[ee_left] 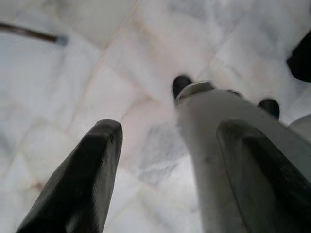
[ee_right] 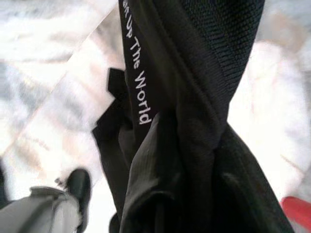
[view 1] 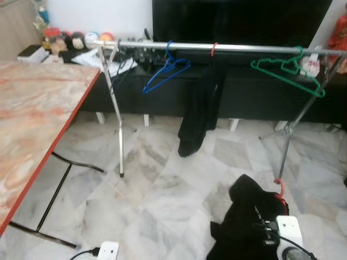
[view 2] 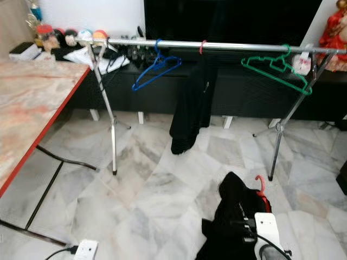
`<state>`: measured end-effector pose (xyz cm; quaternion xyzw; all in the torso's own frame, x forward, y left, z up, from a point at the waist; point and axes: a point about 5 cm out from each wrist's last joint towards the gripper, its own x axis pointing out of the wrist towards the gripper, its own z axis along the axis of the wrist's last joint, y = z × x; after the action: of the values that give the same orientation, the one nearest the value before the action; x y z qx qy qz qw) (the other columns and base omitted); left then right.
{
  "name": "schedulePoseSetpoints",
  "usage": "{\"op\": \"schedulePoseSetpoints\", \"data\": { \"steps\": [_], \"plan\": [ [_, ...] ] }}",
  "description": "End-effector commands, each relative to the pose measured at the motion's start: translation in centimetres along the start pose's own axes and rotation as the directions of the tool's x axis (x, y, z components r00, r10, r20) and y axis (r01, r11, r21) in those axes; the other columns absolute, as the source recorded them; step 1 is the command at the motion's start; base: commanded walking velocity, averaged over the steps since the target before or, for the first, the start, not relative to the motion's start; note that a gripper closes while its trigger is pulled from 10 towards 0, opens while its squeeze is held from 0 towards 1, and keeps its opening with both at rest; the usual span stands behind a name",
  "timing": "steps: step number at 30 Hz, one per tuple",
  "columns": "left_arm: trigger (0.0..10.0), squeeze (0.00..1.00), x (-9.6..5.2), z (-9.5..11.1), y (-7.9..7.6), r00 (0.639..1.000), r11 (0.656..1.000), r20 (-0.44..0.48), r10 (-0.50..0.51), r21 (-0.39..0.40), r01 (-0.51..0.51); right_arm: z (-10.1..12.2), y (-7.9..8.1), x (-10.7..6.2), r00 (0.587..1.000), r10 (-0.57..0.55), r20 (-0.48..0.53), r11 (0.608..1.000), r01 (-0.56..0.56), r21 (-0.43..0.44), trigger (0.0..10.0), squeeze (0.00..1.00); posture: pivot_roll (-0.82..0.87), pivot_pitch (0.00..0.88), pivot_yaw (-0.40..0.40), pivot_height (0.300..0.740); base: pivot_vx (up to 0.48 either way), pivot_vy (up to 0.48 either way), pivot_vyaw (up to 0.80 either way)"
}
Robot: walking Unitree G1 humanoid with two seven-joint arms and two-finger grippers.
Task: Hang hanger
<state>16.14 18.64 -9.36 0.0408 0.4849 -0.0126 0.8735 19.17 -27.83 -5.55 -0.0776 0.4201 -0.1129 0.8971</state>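
Note:
A silver clothes rail (view 1: 238, 49) spans the room ahead on two stands. On it hang an empty blue hanger (view 1: 165, 70), an empty green hanger (view 1: 287, 67) and a black garment (view 1: 200, 108) on a red hook (view 1: 214, 50). Low at the right, my right gripper (view 1: 264, 227) is shut on a red hanger (view 1: 280, 188) that carries a black garment (view 1: 246, 214) with white lettering (ee_right: 136, 73). It is held above the floor, well below the rail. The cloth hides the fingers. My left gripper (ee_left: 170, 131) hangs open over the marble floor with nothing between its fingers.
A marble-patterned table with a red edge (view 1: 32, 119) stands at the left. A black TV cabinet (view 1: 255, 95) runs behind the rail. The rack's stands (view 1: 120, 162) (view 1: 284, 157) rest on the floor, and the table's dark metal legs stand under it.

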Motion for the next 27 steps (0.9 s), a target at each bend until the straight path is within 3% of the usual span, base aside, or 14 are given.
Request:
{"op": "schedulePoseSetpoints", "data": {
  "steps": [1, 27],
  "plan": [
    [10.0, 0.00, -0.05, -0.50, -0.28, 1.000, 1.000, -0.019, -0.006, -0.005, 0.006, 0.18, -0.30, -0.02, 1.000, -0.008, 0.017, 1.000, 0.008, 0.009, 10.0, 0.00, -0.07, 0.029, -0.014, 0.727, -0.311, 0.000, 0.00],
    [10.0, 0.00, -0.04, -0.49, -0.33, 1.000, 1.000, -0.020, -0.006, 0.004, 0.006, 0.33, -0.30, -0.04, 0.999, 0.006, 0.038, 1.000, -0.007, 0.019, 10.0, 0.00, -0.07, 0.039, -0.016, 0.727, -0.022, 0.000, 0.00]
  ]
}}
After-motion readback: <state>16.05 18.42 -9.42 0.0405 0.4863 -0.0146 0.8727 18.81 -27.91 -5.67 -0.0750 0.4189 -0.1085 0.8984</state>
